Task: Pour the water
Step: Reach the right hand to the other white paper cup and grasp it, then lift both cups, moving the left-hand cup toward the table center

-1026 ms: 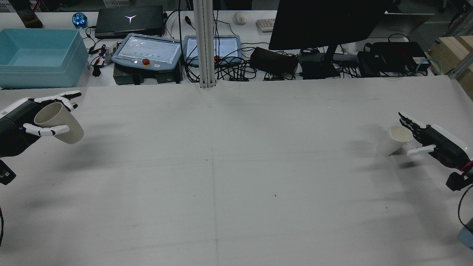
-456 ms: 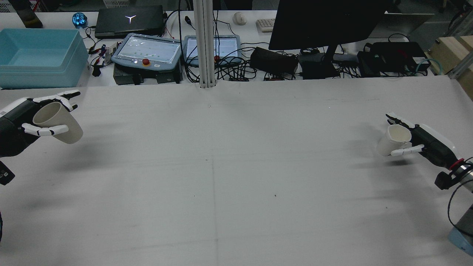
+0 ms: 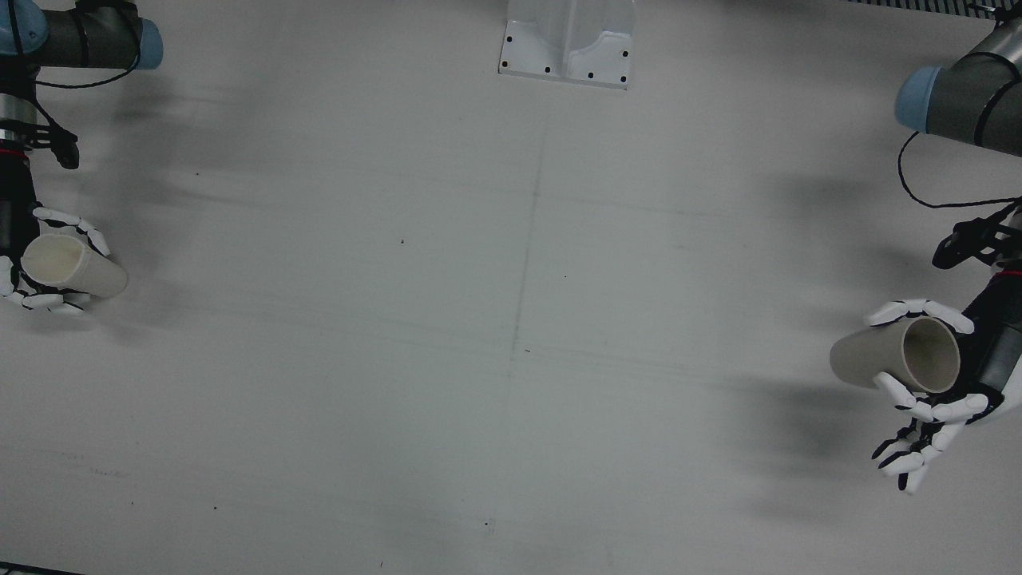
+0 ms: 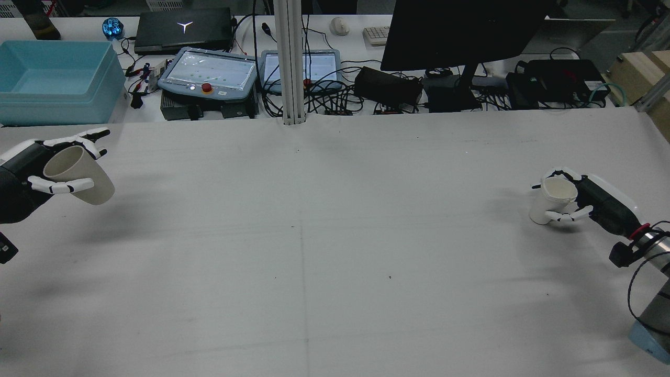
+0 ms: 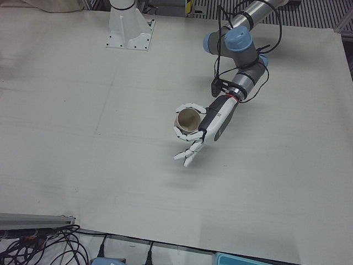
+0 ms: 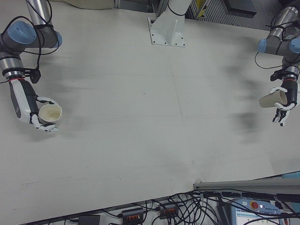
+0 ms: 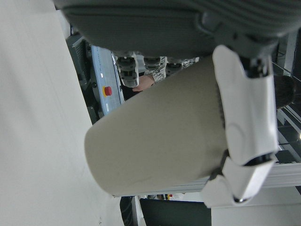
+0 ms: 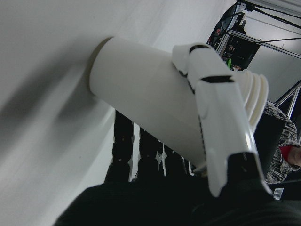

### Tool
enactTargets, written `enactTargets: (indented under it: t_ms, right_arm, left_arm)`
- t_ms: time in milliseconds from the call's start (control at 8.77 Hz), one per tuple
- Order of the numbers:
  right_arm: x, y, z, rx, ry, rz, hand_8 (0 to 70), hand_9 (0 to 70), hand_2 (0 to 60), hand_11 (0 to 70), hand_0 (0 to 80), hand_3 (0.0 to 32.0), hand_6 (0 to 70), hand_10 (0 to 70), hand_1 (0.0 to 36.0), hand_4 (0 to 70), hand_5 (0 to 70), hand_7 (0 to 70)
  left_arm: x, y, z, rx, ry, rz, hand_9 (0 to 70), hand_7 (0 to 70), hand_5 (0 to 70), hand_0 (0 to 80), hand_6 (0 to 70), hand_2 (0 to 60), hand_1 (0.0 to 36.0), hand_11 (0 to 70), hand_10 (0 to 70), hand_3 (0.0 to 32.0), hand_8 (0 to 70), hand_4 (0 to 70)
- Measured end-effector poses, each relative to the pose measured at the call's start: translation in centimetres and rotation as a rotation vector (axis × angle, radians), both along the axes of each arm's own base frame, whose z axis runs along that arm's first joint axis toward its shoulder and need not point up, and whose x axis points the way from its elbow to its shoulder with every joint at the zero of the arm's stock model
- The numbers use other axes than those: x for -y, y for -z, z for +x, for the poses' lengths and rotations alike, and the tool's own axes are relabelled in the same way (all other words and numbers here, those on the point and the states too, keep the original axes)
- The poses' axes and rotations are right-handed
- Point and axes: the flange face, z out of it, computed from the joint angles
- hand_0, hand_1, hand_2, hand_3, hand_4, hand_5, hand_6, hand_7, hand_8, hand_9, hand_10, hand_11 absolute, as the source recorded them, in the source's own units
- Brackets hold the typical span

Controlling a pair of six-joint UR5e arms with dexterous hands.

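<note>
L hand (image 4: 31,175) at table's (image 4: 324,246) far-left edge, fingers wrapped on a tilted beige cup (image 4: 78,175) — held off the surface. R hand (image 4: 586,201) far right, curled round a white cup (image 4: 549,201) — base at table level.

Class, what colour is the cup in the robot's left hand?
Plain beige cup, no pattern, in the left hand; front view shows it best.
</note>
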Motion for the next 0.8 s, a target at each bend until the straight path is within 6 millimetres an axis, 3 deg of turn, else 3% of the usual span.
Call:
enactTargets:
  t_ms: [114,228,342,570,684,798]
  right_arm:
    - [0.0,0.0,0.0,0.001,0.000,-0.001,54.5,70.0,38.4,70.0,80.0,0.0,38.9,59.3,36.0,0.0,41.9,51.4]
    - [-0.1,0.0,0.2,0.005,-0.002,-0.002,51.2,65.8,34.9,70.0,80.0,0.0,35.3,57.0,36.0,0.0,39.6,45.8]
    - [-0.5,0.2,0.7,0.009,-0.007,-0.001,46.6,59.9,25.4,70.0,80.0,0.0,32.0,52.1,36.0,0.0,37.2,39.8]
    - [-1.2,1.2,3.6,0.021,-0.048,0.013,44.8,57.6,21.7,70.0,80.0,0.0,33.4,48.1,36.0,0.0,37.6,39.9]
    - [-1.4,2.3,5.4,0.032,-0.076,0.030,43.5,56.1,22.9,67.8,80.0,0.0,33.7,44.7,36.0,0.0,38.8,39.3]
    - [-1.5,4.2,7.2,0.045,-0.102,0.063,43.6,56.7,30.7,64.4,80.0,0.0,36.2,42.3,36.0,0.0,41.1,44.3]
  left_arm:
    - [0.0,0.0,-0.1,-0.001,0.005,-0.001,4.1,17.9,70.0,54.1,8.6,60.0,36.0,13.3,7.9,0.0,3.2,70.0]
    - [0.0,0.0,-0.1,-0.003,0.011,-0.001,4.1,18.1,70.0,54.4,8.6,60.0,36.0,13.3,8.0,0.0,3.2,70.0]
    - [0.0,0.1,-0.2,-0.005,0.014,0.000,4.1,18.1,70.0,54.4,8.7,60.0,36.0,13.3,8.0,0.0,3.2,70.0]
    - [0.0,0.2,-0.1,-0.007,0.016,0.002,4.1,18.3,70.0,54.6,8.8,60.0,36.0,13.6,8.2,0.0,3.2,70.0]
    - [0.1,0.4,0.1,-0.009,0.014,0.006,4.3,18.6,70.0,54.8,9.0,60.0,36.0,13.7,8.3,0.0,3.2,70.0]
    - [0.2,0.8,0.4,-0.012,0.012,0.013,4.4,19.0,70.0,55.0,9.3,60.0,36.0,13.9,8.4,0.0,3.3,70.0]
